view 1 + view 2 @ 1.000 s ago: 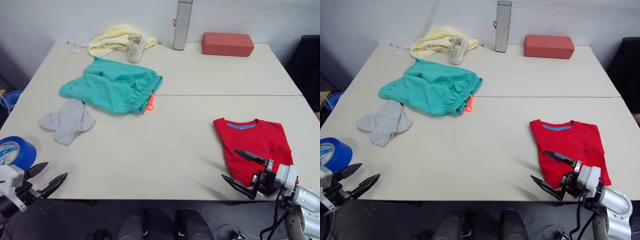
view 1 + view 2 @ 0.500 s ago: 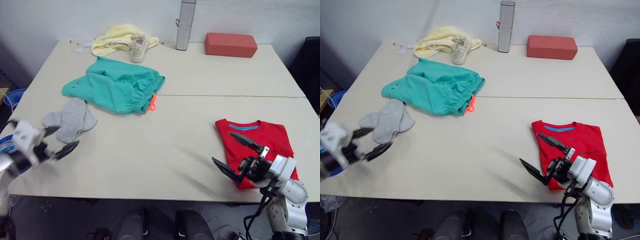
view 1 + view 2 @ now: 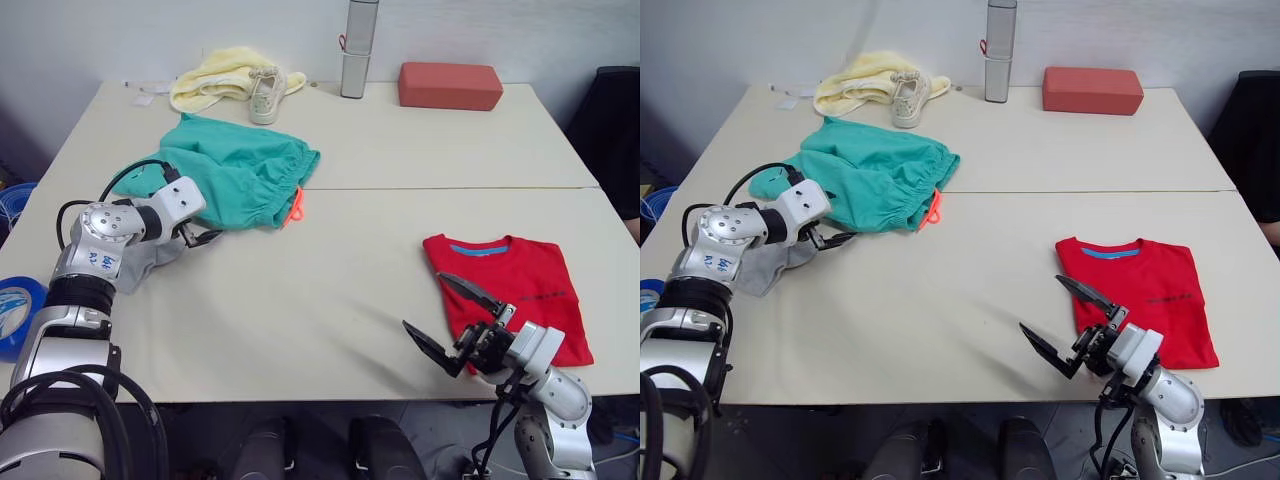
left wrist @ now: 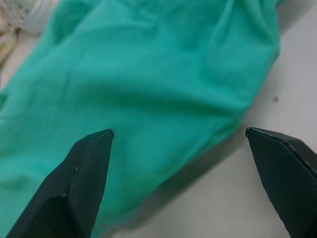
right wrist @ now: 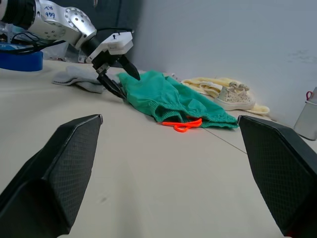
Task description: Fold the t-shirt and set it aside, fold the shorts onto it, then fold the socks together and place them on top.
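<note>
Two pale tables (image 3: 400, 270) sitting pushed together vs. a plain white wall (image 3: 150, 35).
Seam (image 3: 450, 188) running across btwn the tabletops; even light falling w/ soft shadows. Dark chair (image 3: 612, 130) standing at the right edge, dim floor (image 3: 20, 140) showing past the left edge, w/ sth blue lying there.

Both arms are silver-grey metal with rounded joint housings. The left arm (image 3: 95, 255) carries small blue lettering on its round joint (too small to read) and a black cable looping at its 12 o'clock side. Each white wrist block ends in two black, pointed fingers (image 4: 86, 171) with a fine cross-hatched texture.
</note>
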Controlling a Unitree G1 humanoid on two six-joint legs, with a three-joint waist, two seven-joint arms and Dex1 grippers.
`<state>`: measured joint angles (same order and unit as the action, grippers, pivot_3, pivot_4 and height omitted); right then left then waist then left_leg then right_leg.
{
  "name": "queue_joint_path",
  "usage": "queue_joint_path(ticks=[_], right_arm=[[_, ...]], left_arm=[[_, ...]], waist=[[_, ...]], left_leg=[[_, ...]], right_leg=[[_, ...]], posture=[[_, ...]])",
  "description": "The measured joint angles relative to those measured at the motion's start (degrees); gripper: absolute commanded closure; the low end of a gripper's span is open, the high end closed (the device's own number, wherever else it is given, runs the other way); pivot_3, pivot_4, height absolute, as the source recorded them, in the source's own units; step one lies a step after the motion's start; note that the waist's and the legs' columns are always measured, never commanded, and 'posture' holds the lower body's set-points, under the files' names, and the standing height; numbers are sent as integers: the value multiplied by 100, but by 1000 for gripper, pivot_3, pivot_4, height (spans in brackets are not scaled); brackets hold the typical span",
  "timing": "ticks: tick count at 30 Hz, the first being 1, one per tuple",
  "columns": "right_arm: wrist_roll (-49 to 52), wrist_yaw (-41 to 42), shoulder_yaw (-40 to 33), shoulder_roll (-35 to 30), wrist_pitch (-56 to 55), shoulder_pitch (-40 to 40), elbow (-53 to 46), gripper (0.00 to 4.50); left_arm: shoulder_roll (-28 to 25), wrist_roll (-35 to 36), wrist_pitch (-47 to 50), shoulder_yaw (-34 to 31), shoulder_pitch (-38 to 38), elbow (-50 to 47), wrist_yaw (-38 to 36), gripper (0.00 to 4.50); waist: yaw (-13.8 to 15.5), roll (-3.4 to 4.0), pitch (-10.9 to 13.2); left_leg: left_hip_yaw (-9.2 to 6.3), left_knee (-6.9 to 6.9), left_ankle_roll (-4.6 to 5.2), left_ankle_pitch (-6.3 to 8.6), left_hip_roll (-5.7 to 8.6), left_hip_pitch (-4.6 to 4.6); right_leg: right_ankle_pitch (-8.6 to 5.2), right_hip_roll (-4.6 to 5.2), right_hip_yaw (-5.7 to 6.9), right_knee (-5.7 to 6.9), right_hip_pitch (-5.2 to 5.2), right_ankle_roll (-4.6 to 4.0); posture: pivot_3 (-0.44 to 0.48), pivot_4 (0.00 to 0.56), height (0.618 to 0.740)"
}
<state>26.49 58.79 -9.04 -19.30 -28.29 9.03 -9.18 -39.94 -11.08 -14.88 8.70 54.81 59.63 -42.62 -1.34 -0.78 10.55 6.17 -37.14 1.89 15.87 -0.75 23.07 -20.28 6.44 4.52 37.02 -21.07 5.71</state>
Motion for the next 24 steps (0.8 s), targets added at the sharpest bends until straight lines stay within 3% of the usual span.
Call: queue_joint_path(ticks=[6, 11, 14, 17, 21, 24], right_arm=[[-130, -333, 2, -7, -93, 56, -87, 0], [-232, -480, 6, -47, -162, 205, -180, 0], [-257, -564, 12, -86, -156, 259, -233, 0], [-259, -664, 11, -261, -21, 286, -416, 0], [-241, -779, -9, -500, 259, 275, -582, 0], [-213, -796, -10, -619, 408, 266, -631, 0]], left_arm=[[264, -134, -225, 110, 361, 683, -3, 2843], [579, 125, -142, -177, 417, 916, -225, 4467], [762, 401, -16, -323, 416, 799, -826, 4488], [769, 589, 179, -312, 331, 29, -1584, 4488], [815, 1288, 1105, -299, -371, -2327, -2476, 4488], [824, 1607, 1996, -88, -1049, -3934, -2755, 4488]], waist=[[115, -11, -2], [152, -13, -1], [137, -19, 3], [125, -29, 9], [95, -29, 9], [91, -28, 9]], left_leg=[[-1, -9, 4, 0, 3, -2], [-8, -12, 2, -3, 3, 3], [-6, -16, 3, -2, 3, 9], [-3, -16, 1, -4, 3, 13], [-9, -20, 1, -5, -2, 11], [-15, -23, -1, -7, -4, 9]], right_leg=[[3, 10, -11, -7, -1, 5], [3, 12, -10, -3, -2, 5], [3, 10, -5, 6, -3, 5], [3, 8, -5, 14, -12, 5], [3, 9, -29, 10, 0, 5], [3, 7, -31, 3, 8, 4]], posture=[[0, 150, 740], [0, 150, 740], [0, 150, 740], [0, 150, 740], [0, 150, 740], [0, 150, 740]])
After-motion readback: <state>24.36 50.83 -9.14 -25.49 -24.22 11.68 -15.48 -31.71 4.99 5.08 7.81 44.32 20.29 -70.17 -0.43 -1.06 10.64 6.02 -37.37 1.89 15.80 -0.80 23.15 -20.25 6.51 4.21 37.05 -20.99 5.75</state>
